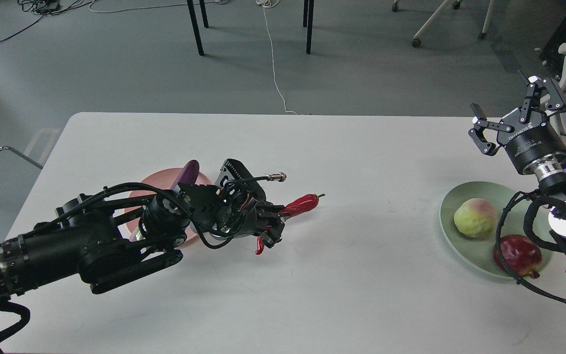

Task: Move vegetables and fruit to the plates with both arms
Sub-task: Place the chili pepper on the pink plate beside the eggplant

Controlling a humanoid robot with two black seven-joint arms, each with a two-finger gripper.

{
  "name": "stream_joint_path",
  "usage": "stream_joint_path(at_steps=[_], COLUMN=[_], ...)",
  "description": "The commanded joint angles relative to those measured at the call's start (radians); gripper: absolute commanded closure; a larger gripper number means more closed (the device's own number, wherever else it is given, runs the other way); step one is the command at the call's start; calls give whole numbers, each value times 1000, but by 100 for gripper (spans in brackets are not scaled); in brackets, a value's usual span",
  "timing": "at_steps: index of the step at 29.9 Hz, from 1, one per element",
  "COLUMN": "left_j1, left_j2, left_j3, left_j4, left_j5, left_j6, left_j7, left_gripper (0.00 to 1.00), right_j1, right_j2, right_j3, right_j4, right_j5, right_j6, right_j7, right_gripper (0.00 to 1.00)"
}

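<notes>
My left gripper point(270, 223) is shut on the red chili pepper point(301, 203) and holds it off the white table point(312, 147); the pepper's tip pokes out below the fingers. Behind my left arm, the pale pink plate point(153, 178) holds the purple eggplant point(188, 172), both partly hidden. At the right, the pale green plate point(467, 194) holds the yellow-green fruit point(474, 218) and the dark red fruit point(516, 255). My right gripper point(511, 115) is open and empty, raised above and behind the green plate.
Black cables of my right arm hang over the green plate's near side. Table legs, a white cable and chair bases stand on the grey floor beyond the table's far edge. A person's hand shows at the far right edge.
</notes>
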Motion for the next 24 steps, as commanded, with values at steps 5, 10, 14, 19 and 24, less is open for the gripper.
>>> stream_joint_path(at_steps=[5,10,14,19,24], left_j1=[4,39,75,81,91], left_j2=[311,393,386,384,381], left_j3=[-73,-57,-57,-54,-31], left_j4=[-125,-99,-79,-78,-7], left_j5=[-90,-92,-92,-92,-92], left_j6=[3,32,48,48,52], left_j7=[-14,-40,-40,-40,-41], left_gripper=[85,84,82,78,73], right_j1=[3,0,0,2,2], right_j2=[0,0,7,4,3], right_j3=[0,-2,-2,-2,-2], right_j4=[0,-3,0,0,-1], right_j5=[0,0,0,0,0], right_j6=[0,0,0,0,0], right_j7=[0,0,0,0,0], right_gripper=[2,2,2,2,2])
